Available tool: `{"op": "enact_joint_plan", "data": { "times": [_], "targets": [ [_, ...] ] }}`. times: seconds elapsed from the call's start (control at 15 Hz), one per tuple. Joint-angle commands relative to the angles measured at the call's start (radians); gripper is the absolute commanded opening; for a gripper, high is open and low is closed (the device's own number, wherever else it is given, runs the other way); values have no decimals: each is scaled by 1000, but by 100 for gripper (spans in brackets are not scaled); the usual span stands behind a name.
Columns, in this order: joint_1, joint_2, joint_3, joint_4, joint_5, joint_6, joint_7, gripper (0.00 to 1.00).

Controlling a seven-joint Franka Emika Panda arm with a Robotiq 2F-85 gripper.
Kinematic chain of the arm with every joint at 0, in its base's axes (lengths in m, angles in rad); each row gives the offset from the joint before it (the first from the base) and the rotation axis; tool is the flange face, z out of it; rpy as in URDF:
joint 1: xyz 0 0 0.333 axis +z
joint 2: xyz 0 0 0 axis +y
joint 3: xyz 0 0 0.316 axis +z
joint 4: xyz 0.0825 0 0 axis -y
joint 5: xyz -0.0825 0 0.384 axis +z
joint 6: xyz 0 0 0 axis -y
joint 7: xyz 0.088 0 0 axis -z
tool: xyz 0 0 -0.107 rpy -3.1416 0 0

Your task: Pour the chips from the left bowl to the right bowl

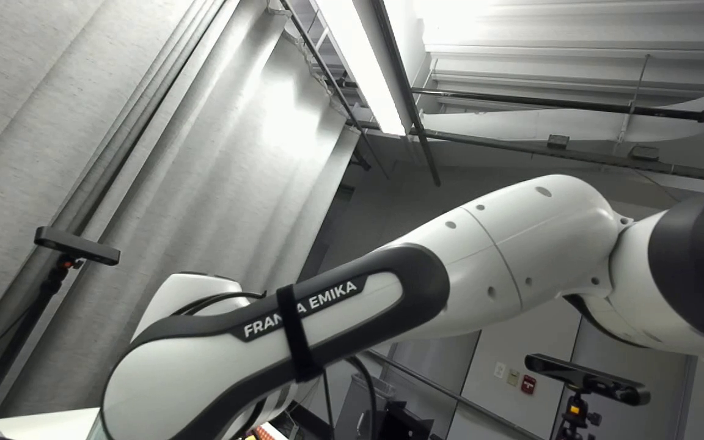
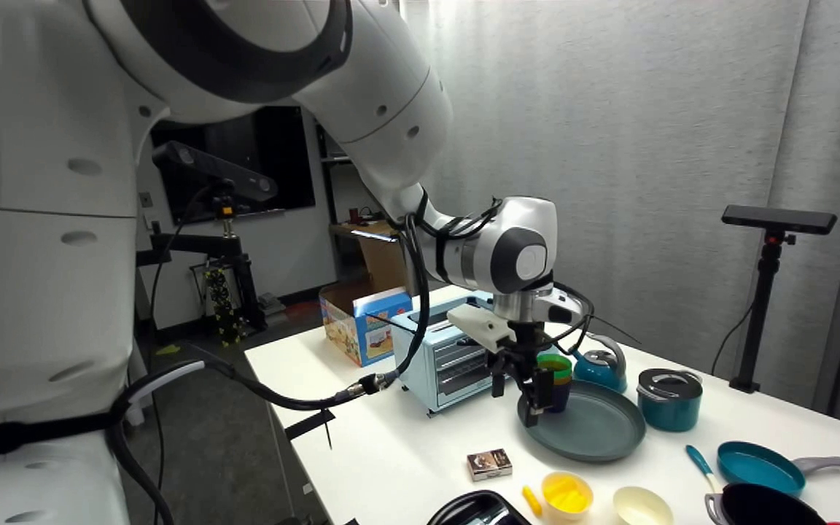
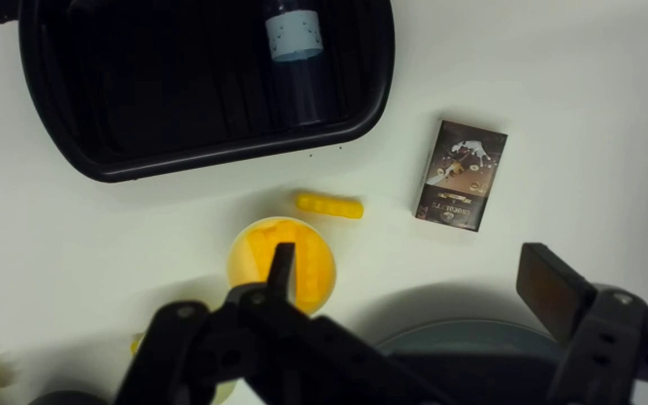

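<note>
The left bowl [image 3: 239, 264] is small and cream-coloured, with yellow stick-shaped chips [image 2: 567, 497] inside. Beside it in an exterior view stands the right bowl [image 2: 642, 508], pale inside and cut by the frame's lower edge; in the wrist view my gripper covers most of it. A single yellow chip [image 3: 329, 206] lies on the table near the left bowl. My gripper [image 2: 516, 397] hangs over the near-left rim of a grey plate, apart from both bowls. In the wrist view its fingers [image 3: 552, 292] are wide apart with nothing between them, one overlapping the left bowl.
A chocolate box [image 2: 489, 464] and a black tray [image 3: 234, 154] holding a bottle lie around the bowls. On the grey plate [image 2: 602, 434] stand stacked cups [image 2: 557, 379]. A blue toaster oven [image 2: 442, 364], kettle [image 2: 602, 368], lidded pot [image 2: 669, 401] and teal pan [image 2: 759, 467] surround it.
</note>
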Motion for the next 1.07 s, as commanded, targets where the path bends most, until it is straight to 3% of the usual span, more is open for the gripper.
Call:
{"op": "enact_joint_plan", "data": {
  "times": [0.0,0.33,1.0],
  "targets": [
    [-5,27,-16,6,31,46,21,100],
    [1,28,-21,4,19,28,0,100],
    [-19,102,-15,15,42,103,-100,100]
  ]
}}
